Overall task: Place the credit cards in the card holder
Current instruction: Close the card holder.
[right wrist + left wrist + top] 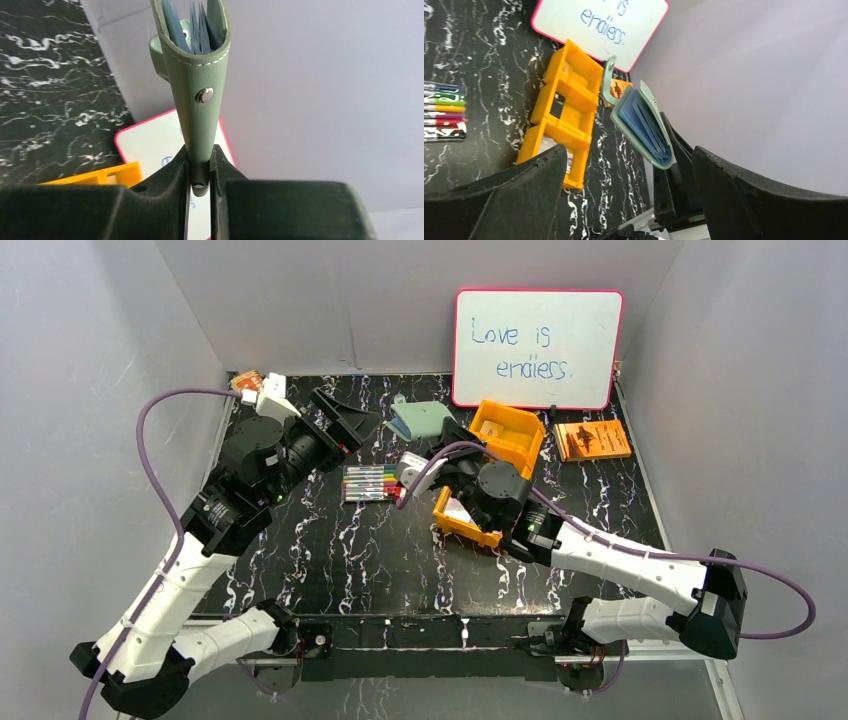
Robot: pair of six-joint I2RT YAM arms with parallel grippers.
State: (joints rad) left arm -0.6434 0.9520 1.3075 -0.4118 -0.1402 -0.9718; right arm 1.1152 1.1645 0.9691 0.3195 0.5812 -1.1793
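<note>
The grey-green card holder (420, 420) is held up off the table, partly open, with its blue inner pockets (644, 125) showing. My right gripper (200, 172) is shut on the holder's lower edge (200, 75); from above, this gripper (447, 433) sits just right of the holder. My left gripper (360, 423) is to the holder's left, with its jaws wide open and nothing between them (628, 155). No credit card shows clearly. A pale flat piece (455, 508) lies in the orange bin's near compartment, and I cannot tell what it is.
The orange three-compartment bin (512, 432) stands under my right arm. A pack of coloured markers (368, 483) lies mid-table. A pink-framed whiteboard (537, 348) leans on the back wall. An orange booklet (592, 440) lies at back right and a small orange-and-white packet (247, 382) at back left.
</note>
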